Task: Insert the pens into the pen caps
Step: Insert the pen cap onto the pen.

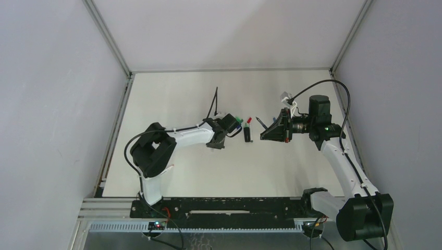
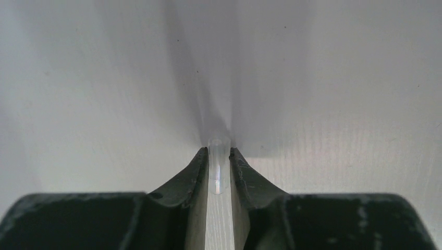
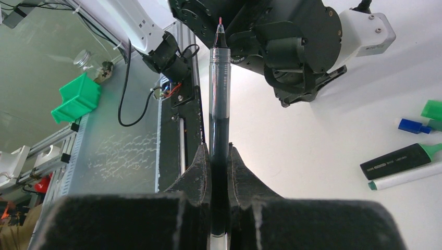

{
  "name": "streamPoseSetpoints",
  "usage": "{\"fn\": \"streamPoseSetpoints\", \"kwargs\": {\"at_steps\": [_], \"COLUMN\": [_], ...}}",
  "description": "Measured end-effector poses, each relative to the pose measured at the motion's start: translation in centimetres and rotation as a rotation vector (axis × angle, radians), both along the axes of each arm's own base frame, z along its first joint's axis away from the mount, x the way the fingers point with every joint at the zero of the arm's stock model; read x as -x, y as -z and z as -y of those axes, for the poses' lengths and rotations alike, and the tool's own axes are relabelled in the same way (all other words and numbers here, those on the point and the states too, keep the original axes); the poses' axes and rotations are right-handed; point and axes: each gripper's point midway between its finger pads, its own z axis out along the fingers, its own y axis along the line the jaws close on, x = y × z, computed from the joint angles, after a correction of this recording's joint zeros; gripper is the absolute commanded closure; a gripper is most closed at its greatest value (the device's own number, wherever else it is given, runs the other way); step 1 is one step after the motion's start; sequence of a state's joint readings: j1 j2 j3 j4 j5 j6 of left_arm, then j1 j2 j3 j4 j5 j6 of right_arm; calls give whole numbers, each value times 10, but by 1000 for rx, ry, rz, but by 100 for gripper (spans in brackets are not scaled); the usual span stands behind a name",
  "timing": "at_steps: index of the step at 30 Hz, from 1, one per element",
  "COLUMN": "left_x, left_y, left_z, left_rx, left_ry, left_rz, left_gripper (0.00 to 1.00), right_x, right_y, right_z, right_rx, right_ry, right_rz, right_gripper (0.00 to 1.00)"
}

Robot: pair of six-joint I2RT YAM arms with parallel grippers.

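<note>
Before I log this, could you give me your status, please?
Left gripper pinching clear cap. Right gripper shut on pen. Black marker lies between them.

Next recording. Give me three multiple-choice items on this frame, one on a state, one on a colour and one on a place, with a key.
1. The right claw is:
A. open and empty
B. shut on a pen
C. shut on a cap

2. That pen's tip is:
A. red
B. green
C. blue

3. The black marker is:
A. propped upright
B. lying on the table beside a white pen
C. hanging off the edge

Key:
1 B: the fingers press both sides of the clear barrel.
2 A: a red point shows at its far end.
3 B: it lies flat next to the white barrel.
</note>
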State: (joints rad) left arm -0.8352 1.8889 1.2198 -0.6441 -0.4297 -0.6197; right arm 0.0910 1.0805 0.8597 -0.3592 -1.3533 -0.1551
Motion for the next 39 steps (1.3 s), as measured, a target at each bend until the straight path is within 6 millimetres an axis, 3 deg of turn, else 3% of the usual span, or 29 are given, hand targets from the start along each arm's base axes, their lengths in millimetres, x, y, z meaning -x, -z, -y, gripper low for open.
{"fn": "streamPoseSetpoints", "kwargs": {"at_steps": [8,13,26,34,39], "left_x": [-4,-6,-9,6,8], "left_y": [2,3,-2,-3,-3], "left_z": [0,1,3,-2,0], "left_rx": [72,115,262,463,604], "left_ry": [-19,-26,-61,-148,-226], "left_rz": [-5,-7,15,3,18], "left_gripper": [83,100,100,100,100], "right_x": [0,0,3,1,-4], "right_y": [0,0,4,34,75], "right_z": [0,0,-3,-29,-49], "right_rx": [-1,-1,3,84,193], "right_ry": [-2,-2,-21,-53,-9], "right_rz": [0,0,-15,-75,-140], "right_gripper": [100,100,100,100,100]}}
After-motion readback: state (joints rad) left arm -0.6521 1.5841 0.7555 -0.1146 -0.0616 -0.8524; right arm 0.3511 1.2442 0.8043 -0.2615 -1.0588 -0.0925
